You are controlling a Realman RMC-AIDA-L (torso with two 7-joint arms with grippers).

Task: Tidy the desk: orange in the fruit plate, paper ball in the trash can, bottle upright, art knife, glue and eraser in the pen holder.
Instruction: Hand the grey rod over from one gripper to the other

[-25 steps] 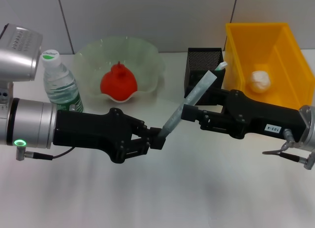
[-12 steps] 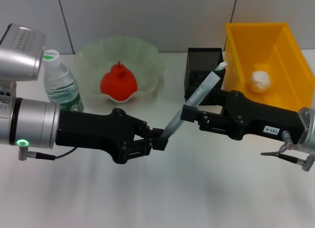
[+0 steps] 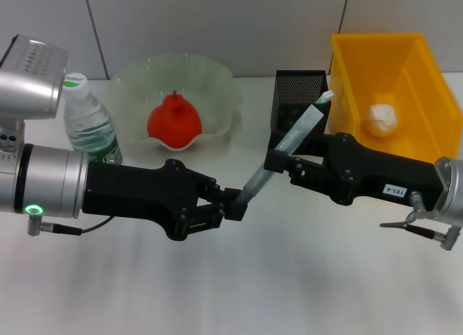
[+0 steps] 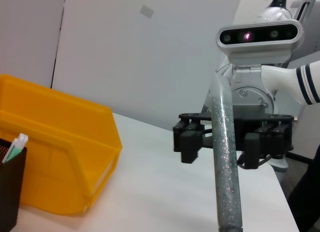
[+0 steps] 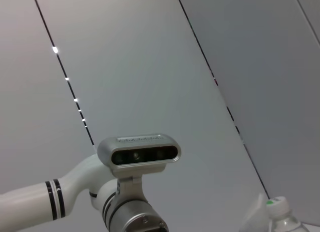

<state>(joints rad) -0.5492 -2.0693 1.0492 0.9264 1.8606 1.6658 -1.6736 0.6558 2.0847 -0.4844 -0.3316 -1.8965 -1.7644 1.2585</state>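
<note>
Since a second ago the right gripper [image 3: 278, 160] has closed a little, and the glue stick [image 3: 282, 150] it shares with the left gripper [image 3: 233, 205] leans as before; the left gripper has barely shifted. The left gripper is closed on the lower end of the glue stick, above the white surface [image 3: 239, 291]. The right gripper sits around the stick's middle, and in the left wrist view its fingers [image 4: 187, 137] stand on either side of the stick [image 4: 225, 157] with a gap showing, so it looks parted rather than clamped. The stick's lower tip is hidden inside the left gripper, and its upper end overlaps the pen holder's front so the two are hard to separate. A white and green item [image 3: 325, 97] pokes out of the pen holder. The orange [image 3: 174, 120] lies in the fruit plate [image 3: 217, 85], the paper ball [image 3: 382, 119] in the yellow trash can [image 3: 347, 60], and the bottle [image 3: 88, 121] stands upright, partly covered by the left arm. The right wrist view shows only the wall, the robot's left arm and the bottle cap [image 5: 276, 204].
</note>
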